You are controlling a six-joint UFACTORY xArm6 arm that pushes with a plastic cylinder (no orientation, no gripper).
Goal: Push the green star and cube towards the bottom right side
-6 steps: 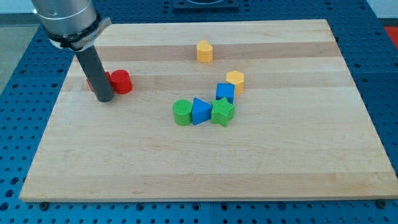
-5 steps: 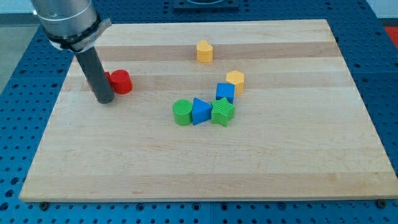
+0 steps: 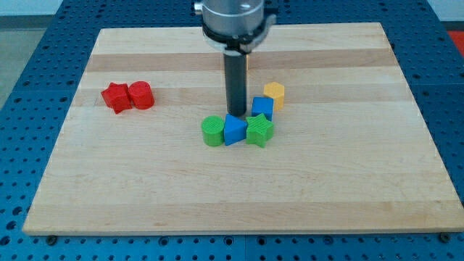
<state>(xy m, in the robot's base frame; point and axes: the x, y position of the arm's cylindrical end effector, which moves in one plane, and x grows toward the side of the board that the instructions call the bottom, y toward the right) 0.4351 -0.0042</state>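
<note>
My tip (image 3: 236, 114) touches nothing I can confirm, resting on the pale wooden board (image 3: 326, 188) over a blue pegboard bench (image 3: 444, 87). The green star (image 3: 259, 130) sits just below-right of it, touching the blue cube (image 3: 262, 107).

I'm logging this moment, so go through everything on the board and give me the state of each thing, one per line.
My tip: down on the board, just above the blue triangle, left of the blue cube.
Green star: flat, touching the blue triangle and blue cube.
Blue cube: beside the yellow hexagon.
Blue triangle: between green cylinder and green star.
Green cylinder: upright.
Yellow hexagon: upright.
Red star: against the red cylinder.
Red cylinder: upright.
</note>
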